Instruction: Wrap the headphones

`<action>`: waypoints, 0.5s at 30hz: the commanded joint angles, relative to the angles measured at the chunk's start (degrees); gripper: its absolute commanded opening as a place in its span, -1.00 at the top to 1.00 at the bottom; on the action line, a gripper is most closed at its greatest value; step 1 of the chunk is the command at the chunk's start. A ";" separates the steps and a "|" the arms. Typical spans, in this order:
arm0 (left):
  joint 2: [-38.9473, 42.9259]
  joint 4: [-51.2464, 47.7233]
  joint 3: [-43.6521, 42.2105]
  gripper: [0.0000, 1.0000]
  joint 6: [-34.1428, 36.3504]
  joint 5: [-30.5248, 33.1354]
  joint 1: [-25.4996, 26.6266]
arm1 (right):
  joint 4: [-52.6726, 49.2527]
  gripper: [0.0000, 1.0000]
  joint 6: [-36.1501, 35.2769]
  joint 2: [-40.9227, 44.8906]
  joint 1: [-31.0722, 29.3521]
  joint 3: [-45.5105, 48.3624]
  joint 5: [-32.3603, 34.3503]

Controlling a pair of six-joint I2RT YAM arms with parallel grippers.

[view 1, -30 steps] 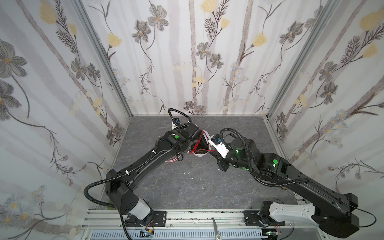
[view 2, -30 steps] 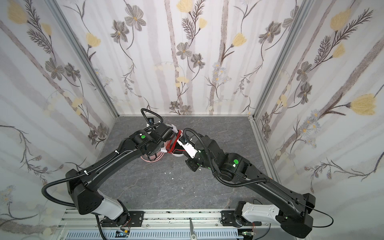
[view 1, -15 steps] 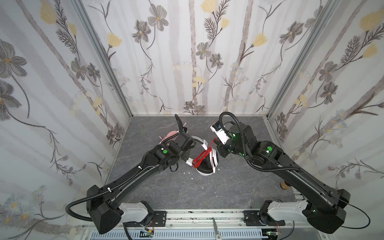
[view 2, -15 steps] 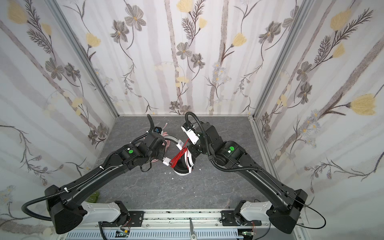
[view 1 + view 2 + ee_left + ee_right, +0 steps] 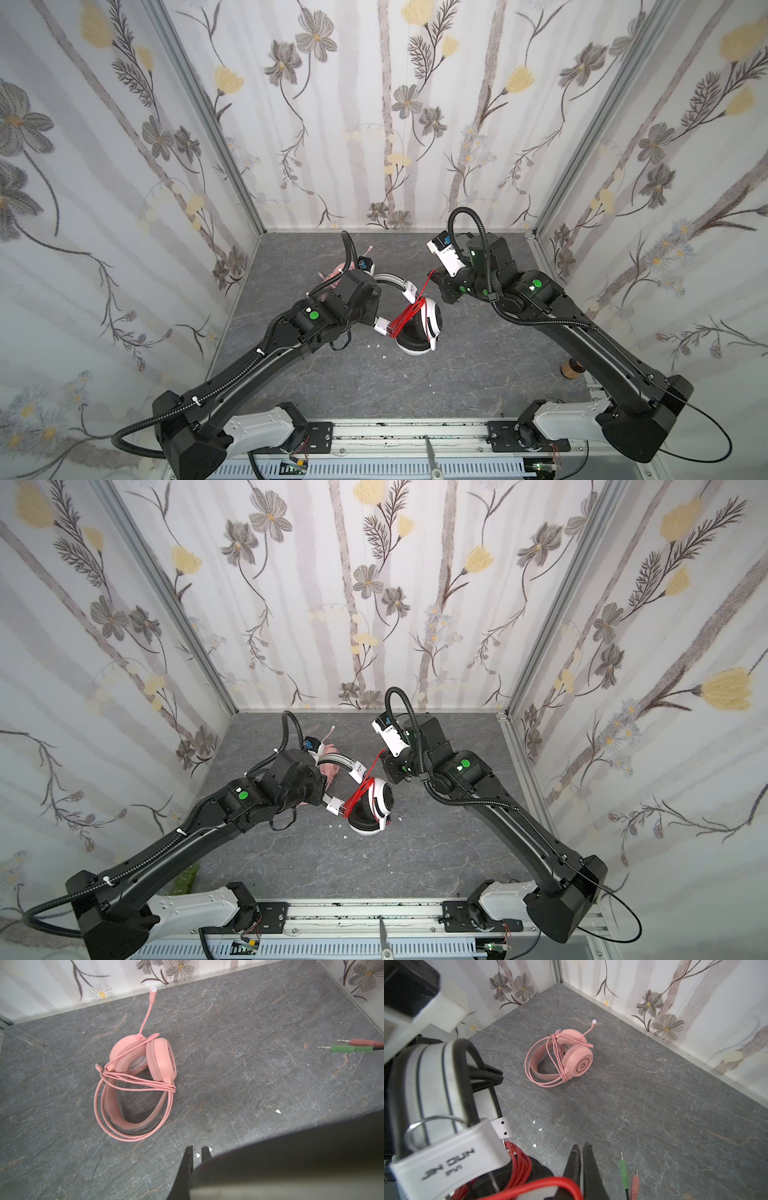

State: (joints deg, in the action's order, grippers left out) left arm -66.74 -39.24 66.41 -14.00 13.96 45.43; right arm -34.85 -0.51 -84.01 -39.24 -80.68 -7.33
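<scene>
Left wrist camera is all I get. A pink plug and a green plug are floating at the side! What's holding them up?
Observer: The right gripper; it's shut on their red cord.
Operator: Where does that cord go?
Observer: It's wound in loops around a white-and-black headset.
Operator: And the big blurry thing at the bottom?
Observer: Probably that headset's headband; it lies against the left gripper.

On the table (image 5: 478, 374), the boom headset (image 5: 161, 1059) is lying near the back wall (image 5: 374, 124), behind the left arm (image 5: 316, 320). The other headset (image 5: 430, 322) is held up above mid-table, before it, between both arms, its cord (image 5: 409, 316) stretching toward the right arm (image 5: 532, 291).
</scene>
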 commanded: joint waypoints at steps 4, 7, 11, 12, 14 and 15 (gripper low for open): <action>-0.14 0.49 1.07 1.00 1.78 -2.02 -0.10 | 8.22 1.00 3.07 2.85 0.59 3.83 -2.83; 0.51 0.90 0.36 1.00 1.52 -1.85 -0.08 | 7.74 1.00 3.15 3.47 1.36 4.33 -2.96; 1.32 0.42 0.03 1.00 1.08 -0.86 -0.29 | 8.02 1.00 3.46 5.09 2.08 5.92 -3.11; 1.59 0.40 0.03 1.00 0.93 -0.64 -0.38 | 8.13 1.00 3.61 5.46 2.22 6.43 -3.20; 2.19 0.40 -0.06 1.00 0.65 -0.34 -0.75 | 8.23 1.00 3.90 5.95 2.33 7.52 -3.55; 2.52 0.43 -0.05 1.00 0.32 -0.40 -0.99 | 8.22 1.00 4.07 6.35 2.36 8.16 -3.90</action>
State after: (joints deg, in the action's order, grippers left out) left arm -65.23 -39.70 66.41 -12.93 13.37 44.86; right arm -30.11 2.61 -78.17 -37.12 -73.52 -12.05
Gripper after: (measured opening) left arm 0.070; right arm 0.062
